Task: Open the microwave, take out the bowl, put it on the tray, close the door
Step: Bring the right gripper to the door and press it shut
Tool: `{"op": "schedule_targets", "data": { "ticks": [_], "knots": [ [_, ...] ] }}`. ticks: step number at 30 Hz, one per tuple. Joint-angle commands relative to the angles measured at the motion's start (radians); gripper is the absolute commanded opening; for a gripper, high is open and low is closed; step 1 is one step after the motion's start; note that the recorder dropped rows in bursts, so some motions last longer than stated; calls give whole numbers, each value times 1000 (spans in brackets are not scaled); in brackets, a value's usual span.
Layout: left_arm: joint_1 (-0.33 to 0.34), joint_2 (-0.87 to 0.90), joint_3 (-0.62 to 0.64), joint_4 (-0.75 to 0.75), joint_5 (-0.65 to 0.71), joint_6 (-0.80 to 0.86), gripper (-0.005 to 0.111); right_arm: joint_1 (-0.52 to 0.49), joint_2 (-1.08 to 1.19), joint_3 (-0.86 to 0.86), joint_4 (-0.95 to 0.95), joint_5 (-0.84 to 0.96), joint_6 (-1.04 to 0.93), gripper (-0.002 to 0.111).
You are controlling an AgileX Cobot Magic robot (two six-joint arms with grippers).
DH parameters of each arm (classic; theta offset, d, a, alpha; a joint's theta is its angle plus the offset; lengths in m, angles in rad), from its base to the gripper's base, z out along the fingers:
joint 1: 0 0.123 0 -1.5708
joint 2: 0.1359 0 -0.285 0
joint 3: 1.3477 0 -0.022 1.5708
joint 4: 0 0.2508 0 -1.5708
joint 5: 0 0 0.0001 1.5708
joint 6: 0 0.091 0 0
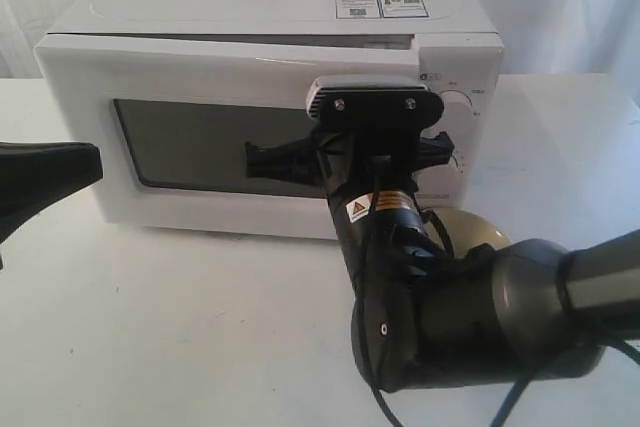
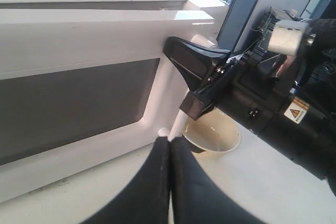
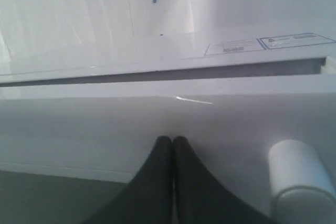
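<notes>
The bowl [image 2: 212, 135] is out of the microwave [image 1: 250, 7]. It sits upright on the bench [image 1: 150, 327], just beside the oven's front corner on the knob side, and I see nothing in it. The door [image 1: 200, 72] is nearly closed, with a thin dark slit along its top edge, and its dark window shows me nothing inside.

My right gripper [image 3: 172, 141] is clenched on nothing, tips against the door face near the bar handle [image 3: 299, 179]. My left gripper [image 2: 169, 142] is clenched and empty too, hanging clear of the door.

Only the left wrist view shows the bowl's bare inside; in the exterior view the right arm hides most of it. The right wrist view shows the slit up close.
</notes>
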Motion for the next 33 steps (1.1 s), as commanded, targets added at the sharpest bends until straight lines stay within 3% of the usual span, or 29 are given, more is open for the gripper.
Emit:
{"op": "schedule_targets", "data": {
  "ticks": [1, 24, 33],
  "knots": [
    [-2, -8, 6, -23, 7, 7, 0, -35, 31, -34, 0, -14, 5, 0],
    [-2, -8, 6, -23, -6, 7, 0, -79, 68, -82, 1, -14, 11, 0],
    [-2, -8, 6, -44, -39, 7, 0, -15, 60, 11, 6, -14, 5, 0]
  ]
}}
